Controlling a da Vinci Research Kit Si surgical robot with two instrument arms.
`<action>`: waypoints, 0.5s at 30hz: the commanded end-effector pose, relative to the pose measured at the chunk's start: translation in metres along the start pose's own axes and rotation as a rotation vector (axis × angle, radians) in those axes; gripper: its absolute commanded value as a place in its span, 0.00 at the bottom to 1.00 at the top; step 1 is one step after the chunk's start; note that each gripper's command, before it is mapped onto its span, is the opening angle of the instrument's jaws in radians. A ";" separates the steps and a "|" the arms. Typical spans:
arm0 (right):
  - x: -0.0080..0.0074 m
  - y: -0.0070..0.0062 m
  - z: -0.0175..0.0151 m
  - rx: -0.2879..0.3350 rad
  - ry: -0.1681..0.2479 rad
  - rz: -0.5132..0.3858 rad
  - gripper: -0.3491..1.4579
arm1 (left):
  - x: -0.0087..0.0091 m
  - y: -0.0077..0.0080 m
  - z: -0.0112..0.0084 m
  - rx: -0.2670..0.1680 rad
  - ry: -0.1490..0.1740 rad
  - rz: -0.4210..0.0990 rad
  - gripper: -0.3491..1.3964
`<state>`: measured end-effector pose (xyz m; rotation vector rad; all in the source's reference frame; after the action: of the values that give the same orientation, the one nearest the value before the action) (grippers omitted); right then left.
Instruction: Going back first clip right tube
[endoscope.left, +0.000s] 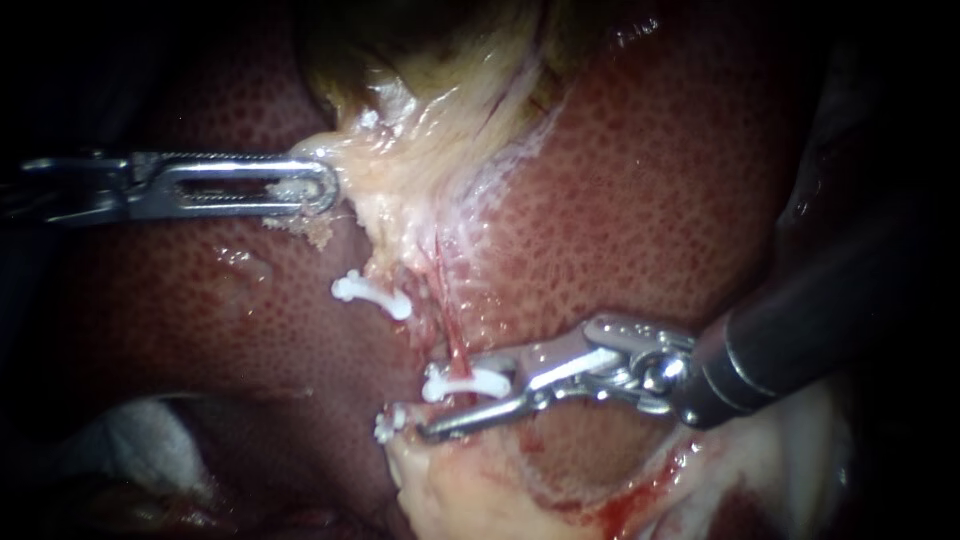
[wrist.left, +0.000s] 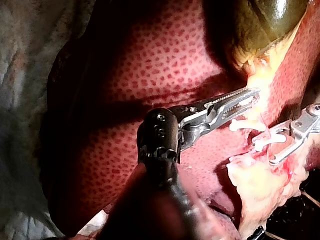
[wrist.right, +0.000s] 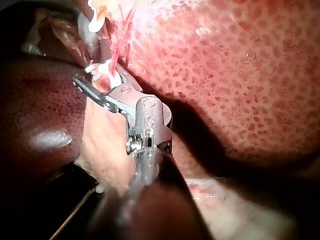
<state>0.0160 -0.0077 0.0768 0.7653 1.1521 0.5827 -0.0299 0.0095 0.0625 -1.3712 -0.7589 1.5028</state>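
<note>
Mottled liver (endoscope.left: 650, 200) behind; my left instrument (endoscope.left: 325, 187) pinches pale tissue (endoscope.left: 420, 150); my right instrument (endoscope.left: 462, 402), jaws agape around a clip (endoscope.left: 460, 384), must back straight off, I judge.

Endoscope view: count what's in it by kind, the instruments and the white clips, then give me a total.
Instruments: 2, the left instrument and the right instrument
White clips: 3, the upper clip, the middle clip and the lowest clip, which shows only in part
Total: 5
</note>
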 end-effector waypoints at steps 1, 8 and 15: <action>0.0006 0.0003 -0.0005 -0.016 0.006 -0.007 0.47 | 0.0001 0.0002 0.0000 0.001 0.000 0.001 0.00; 0.0013 0.0011 -0.0029 -0.059 0.020 0.004 0.47 | 0.0000 0.0003 0.0001 0.001 0.000 0.001 0.00; 0.0007 -0.0001 -0.0044 -0.001 0.000 -0.003 0.47 | 0.0000 0.0003 0.0001 0.001 0.000 0.002 0.00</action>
<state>0.0117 -0.0063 0.0751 0.7645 1.1544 0.5710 -0.0300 0.0094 0.0622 -1.3715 -0.7567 1.5040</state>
